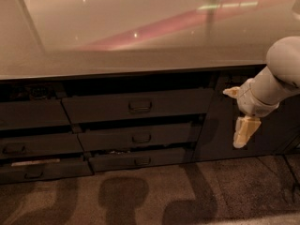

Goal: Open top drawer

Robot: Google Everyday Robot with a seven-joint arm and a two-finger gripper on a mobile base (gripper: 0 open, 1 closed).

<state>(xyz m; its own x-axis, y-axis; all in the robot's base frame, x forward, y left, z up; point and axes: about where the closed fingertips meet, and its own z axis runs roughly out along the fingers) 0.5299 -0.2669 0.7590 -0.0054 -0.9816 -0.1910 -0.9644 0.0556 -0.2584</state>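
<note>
Under the front edge of the table (140,64), the top drawer (93,108) sat in the middle bank, its dark front the widest of three stacked fronts, with a small bar handle (140,106) at its centre. It looked shut or nearly so. A dark gap ran above it, and I could not tell whether that was shadow or opening. The pincer (242,136) hung pointing down, off to the right, in front of the plain dark door (218,135), well apart from the handle and a little lower than it. It was open.

By my judgement the reach for the handle was not yet made. A sideways approach at that height risked bringing the pincer to the narrower drawer (108,139) below instead. The handle was small and shallow, so a poor alignment could slip off it, and rising too far could knock the table's overhang.
</note>
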